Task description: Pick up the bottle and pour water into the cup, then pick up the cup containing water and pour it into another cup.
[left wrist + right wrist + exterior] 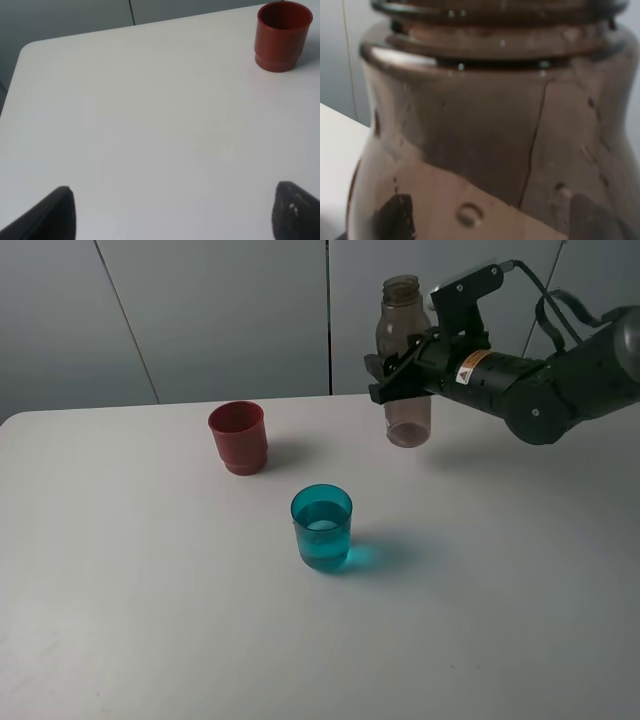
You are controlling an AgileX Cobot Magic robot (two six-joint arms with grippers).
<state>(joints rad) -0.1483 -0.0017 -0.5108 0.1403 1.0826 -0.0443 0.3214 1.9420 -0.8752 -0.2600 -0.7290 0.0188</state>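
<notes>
Clamping bottle point(402, 318) upright, rt pincer point(401, 376) (lft pincer point(170, 215) spread).

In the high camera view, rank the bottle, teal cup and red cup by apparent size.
1. bottle, clearly the tallest.
2-3. teal cup and red cup look about alike; the teal one sits nearer the camera, so unranked.

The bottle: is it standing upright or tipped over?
Upright: the bottle has its open neck pointing straight up and its base lowest. The base does not touch the table.
</notes>
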